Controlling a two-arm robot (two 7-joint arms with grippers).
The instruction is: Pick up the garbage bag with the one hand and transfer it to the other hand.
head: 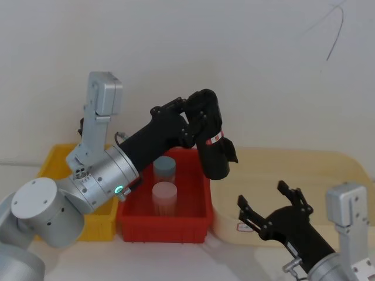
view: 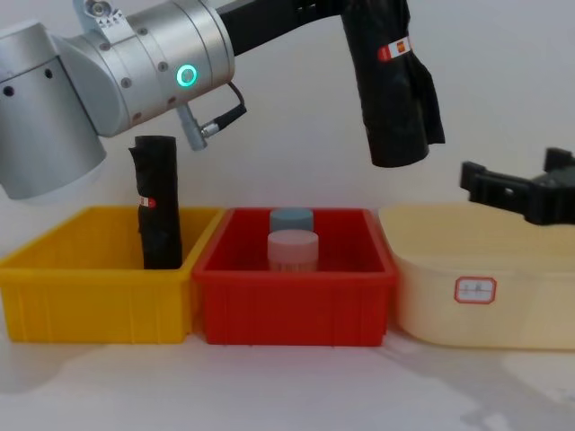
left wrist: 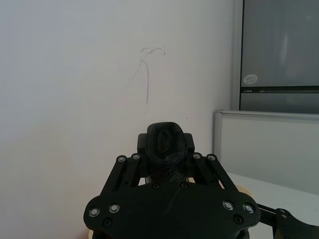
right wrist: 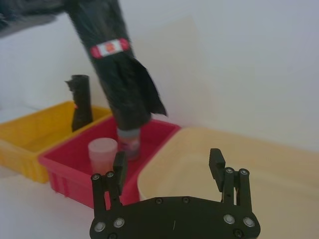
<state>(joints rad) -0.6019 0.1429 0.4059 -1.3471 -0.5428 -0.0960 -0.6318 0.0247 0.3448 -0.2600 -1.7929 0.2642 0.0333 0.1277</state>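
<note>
The left gripper [head: 201,120], arm stretched up and forward, clamps the garbage bag [head: 215,157] near its top — the roll hangs above the red bin's [head: 164,225] right edge. The right gripper [head: 262,196] hovers lower, fingers spread.

A white table [view: 269,395] carries three open containers in a row from left to right. The yellow bin [view: 90,305] sits on the left. The red bin [view: 287,310] stands in the middle, right against it. A cream tub [view: 530,305] is just beside on the right, with a small label on its near wall.
</note>
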